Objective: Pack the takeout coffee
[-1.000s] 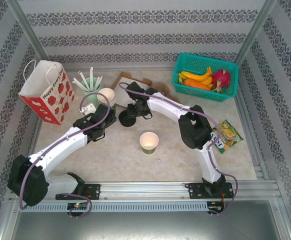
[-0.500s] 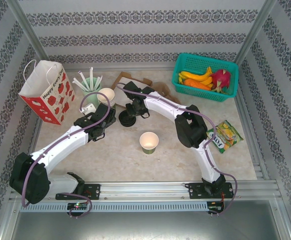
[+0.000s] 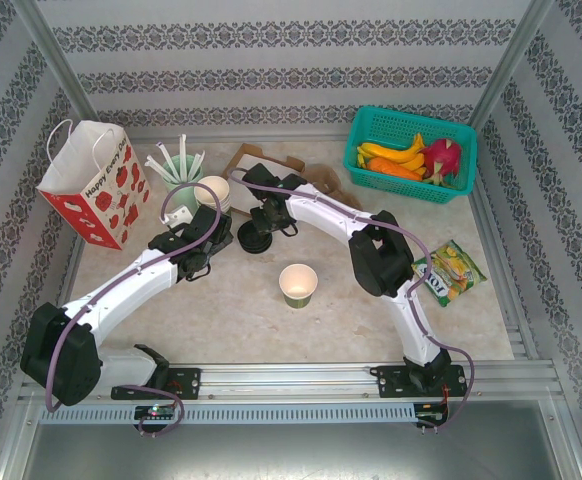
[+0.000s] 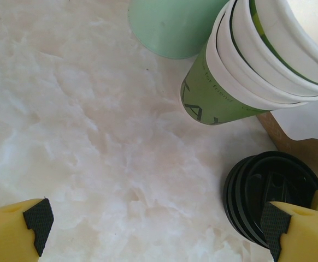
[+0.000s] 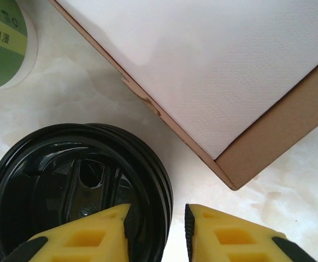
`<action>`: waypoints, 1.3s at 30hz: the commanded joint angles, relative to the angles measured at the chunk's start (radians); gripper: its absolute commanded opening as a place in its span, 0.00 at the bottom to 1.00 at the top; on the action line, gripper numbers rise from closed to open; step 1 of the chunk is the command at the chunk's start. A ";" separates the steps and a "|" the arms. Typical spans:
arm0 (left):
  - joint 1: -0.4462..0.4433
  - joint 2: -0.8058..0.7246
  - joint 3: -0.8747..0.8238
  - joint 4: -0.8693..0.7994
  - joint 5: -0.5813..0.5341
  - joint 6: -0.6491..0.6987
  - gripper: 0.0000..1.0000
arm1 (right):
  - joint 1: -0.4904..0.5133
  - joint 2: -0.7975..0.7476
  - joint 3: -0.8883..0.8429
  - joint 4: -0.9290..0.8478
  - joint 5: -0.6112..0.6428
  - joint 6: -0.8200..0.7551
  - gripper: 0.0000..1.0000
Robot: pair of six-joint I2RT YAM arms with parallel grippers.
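The takeout coffee's green cup [image 3: 298, 285] stands open and lidless mid-table, cream inside, with no gripper near it. A stack of black lids [image 3: 254, 241] [image 5: 66, 180] [image 4: 263, 191] lies behind it. My right gripper [image 3: 258, 228] [image 5: 156, 229] straddles the stack's rim: one pad sits inside the top lid, the other outside with a slim gap to the rim. My left gripper [image 3: 199, 243] [image 4: 153, 226] hangs wide open over bare tabletop just left of the lids, holding nothing.
Nested green cups [image 3: 214, 194] [image 4: 241, 82] and a mint cup of white sticks [image 3: 181, 165] [image 4: 172, 27] stand behind the left gripper. A brown carrier with white paper [image 3: 271, 165] [image 5: 219, 65] lies beside the lids. Red-and-white paper bag [image 3: 96, 185] left, fruit basket [image 3: 411, 155] and snack packet [image 3: 451, 270] right.
The right arm's elbow shifted slightly left and its jaws narrowed around the lid stack's rim. The left arm and the green cup stayed put.
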 commanded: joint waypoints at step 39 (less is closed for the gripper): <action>0.025 -0.023 -0.040 0.289 0.254 0.193 0.99 | 0.021 -0.174 -0.180 0.199 0.140 -0.029 0.15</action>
